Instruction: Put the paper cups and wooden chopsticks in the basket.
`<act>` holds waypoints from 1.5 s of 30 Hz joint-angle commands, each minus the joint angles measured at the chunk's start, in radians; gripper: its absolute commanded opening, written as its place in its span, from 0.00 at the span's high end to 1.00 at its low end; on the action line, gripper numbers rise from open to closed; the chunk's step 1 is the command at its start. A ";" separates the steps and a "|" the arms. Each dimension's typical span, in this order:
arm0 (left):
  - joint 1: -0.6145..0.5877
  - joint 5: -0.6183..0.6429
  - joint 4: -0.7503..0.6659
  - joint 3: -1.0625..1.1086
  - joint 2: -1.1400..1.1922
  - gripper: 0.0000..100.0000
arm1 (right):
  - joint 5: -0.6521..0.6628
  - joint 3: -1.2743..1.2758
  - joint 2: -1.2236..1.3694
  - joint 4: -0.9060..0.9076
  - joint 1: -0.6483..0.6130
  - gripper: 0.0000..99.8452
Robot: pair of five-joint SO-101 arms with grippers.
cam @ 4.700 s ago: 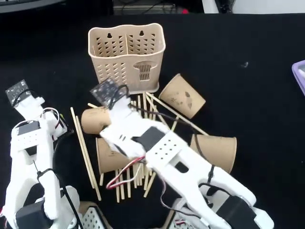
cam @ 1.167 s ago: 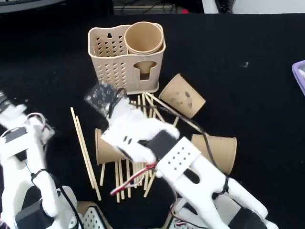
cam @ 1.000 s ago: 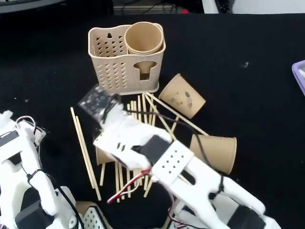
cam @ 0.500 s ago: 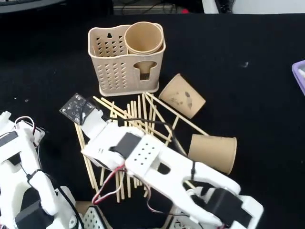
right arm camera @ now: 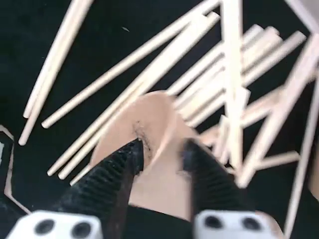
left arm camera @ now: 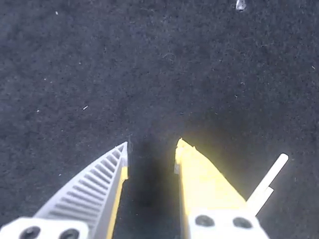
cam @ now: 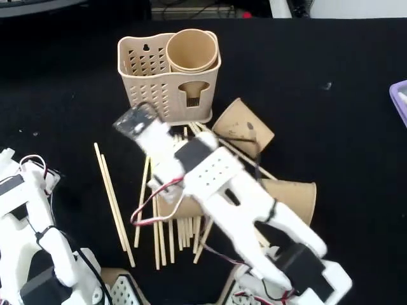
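Presently the left gripper [left arm camera: 152, 147] hangs over bare bench [cam: 343, 127], jaws narrowly parted and empty. Wooden chopsticks [cam: 113, 194] lie loose on the bench, none in the basket [cam: 149, 95]. They overlap, so no exact count is possible; well over a dozen. The right gripper [right arm camera: 162, 144] sits over a lying paper cup [right arm camera: 149, 119] amid the pile, jaws part-open astride it, no grip evident. Judged step: picking this cup. Next: close, lift, carry to the basket. Cups total four: one stowed cup [cam: 191, 47] and three on the bench.
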 commanded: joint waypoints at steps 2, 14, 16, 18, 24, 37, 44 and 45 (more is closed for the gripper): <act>-0.002 0.006 -0.015 -0.053 -0.034 0.84 | 0.117 -0.074 -0.148 0.098 0.110 0.99; -0.002 0.006 -0.015 -0.053 -0.034 0.84 | 0.120 -0.162 -0.461 0.048 0.215 0.99; 0.004 0.006 -0.015 -0.051 -0.031 0.84 | 0.097 -0.236 -0.472 -0.020 0.218 0.99; 0.019 0.006 -0.014 -0.051 -0.026 0.84 | 0.091 -0.318 -0.466 -0.087 0.216 0.99; 0.025 0.006 -0.014 -0.051 -0.029 0.84 | 0.092 -0.552 -0.291 -0.230 0.278 0.99; 0.025 0.003 -0.014 -0.051 -0.034 0.84 | -0.135 -1.023 0.312 -0.295 0.397 0.99; 0.025 0.002 -0.014 -0.051 -0.034 0.84 | -0.265 -1.176 0.479 -0.193 0.414 0.99; 0.027 0.002 -0.014 -0.051 -0.034 0.84 | -0.269 -1.196 0.487 -0.176 0.417 0.99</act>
